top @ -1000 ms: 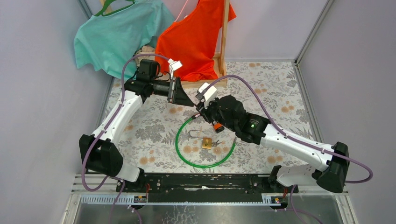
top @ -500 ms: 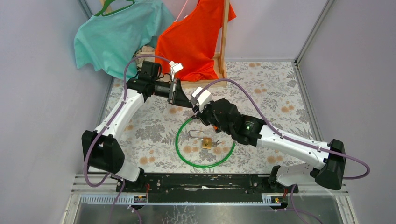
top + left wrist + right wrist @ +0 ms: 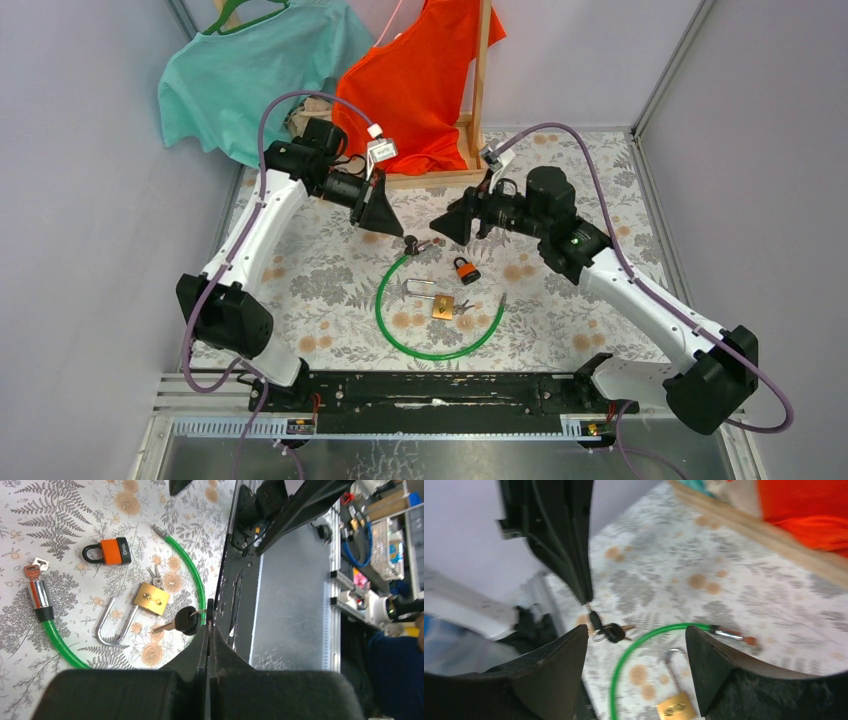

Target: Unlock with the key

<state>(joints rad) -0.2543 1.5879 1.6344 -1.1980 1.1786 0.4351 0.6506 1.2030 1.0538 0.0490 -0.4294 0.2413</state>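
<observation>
Left end effector (image 3: 207, 611) was pinched shut on the blade of a black-headed key. A second black-headed key (image 3: 186, 620), linked to it by the ring, dangled just off its tips, above the counter (image 3: 320, 290) near the green cable lock (image 3: 378, 308). Right end effector (image 3: 636, 635) stood wide, nothing in it, facing the key close by. We read this as a handover. Right should close on the flat faces of the black head with the blade sticking out. Left should release only once that grip is firm, since hanging from the ring lets the key swing. The key's long axis ran roughly crosswise in the top view, blade tip toward the right arm. The brass padlock (image 3: 443, 306) lay inside the cable loop, apart from both arms.
</observation>
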